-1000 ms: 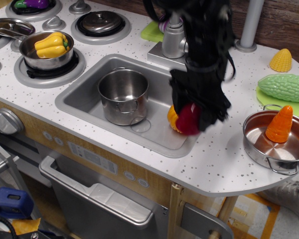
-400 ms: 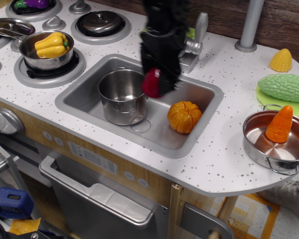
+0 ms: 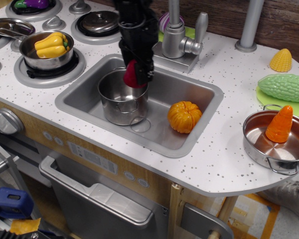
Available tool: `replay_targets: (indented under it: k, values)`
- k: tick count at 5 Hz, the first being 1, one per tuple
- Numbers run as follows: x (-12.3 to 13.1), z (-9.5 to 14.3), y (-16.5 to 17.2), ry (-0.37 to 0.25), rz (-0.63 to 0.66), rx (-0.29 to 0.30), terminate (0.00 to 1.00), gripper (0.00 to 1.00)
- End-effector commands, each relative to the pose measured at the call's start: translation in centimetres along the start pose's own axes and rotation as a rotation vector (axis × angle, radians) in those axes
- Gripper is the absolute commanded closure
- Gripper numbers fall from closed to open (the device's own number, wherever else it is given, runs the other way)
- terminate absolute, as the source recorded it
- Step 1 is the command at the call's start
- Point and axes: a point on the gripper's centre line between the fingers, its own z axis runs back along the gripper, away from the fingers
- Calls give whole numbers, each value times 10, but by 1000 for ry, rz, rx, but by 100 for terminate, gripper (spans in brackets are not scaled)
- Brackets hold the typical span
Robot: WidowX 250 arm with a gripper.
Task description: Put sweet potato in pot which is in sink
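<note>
Pot point(image 3: 123, 97): upright at the sink's point(image 3: 74, 97) left end, mouth clear.
Potato point(image 3: 133, 75): clamped in my fingers point(image 3: 142, 67); carried left from beside the pumpkin point(image 3: 184, 116), now above the pot's right rim.
Next: lower, release.

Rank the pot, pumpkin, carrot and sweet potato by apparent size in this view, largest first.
1. pot
2. pumpkin
3. carrot
4. sweet potato, partly hidden by the hand, so its rank is unsure.
</note>
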Motion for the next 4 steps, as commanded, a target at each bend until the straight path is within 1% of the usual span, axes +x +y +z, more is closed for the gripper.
replay_targets:
  k: [1, 2, 3, 4]
  values:
    - [-4, 0, 32, -72, -32, 50, 0, 100]
    - [-3, -1, 36, -68, -42, 27, 0, 0]
    - [-3, -1, 36, -68, -42, 27, 0, 0]
    - [-3, -1, 36, -68, -42, 27, 100, 0]
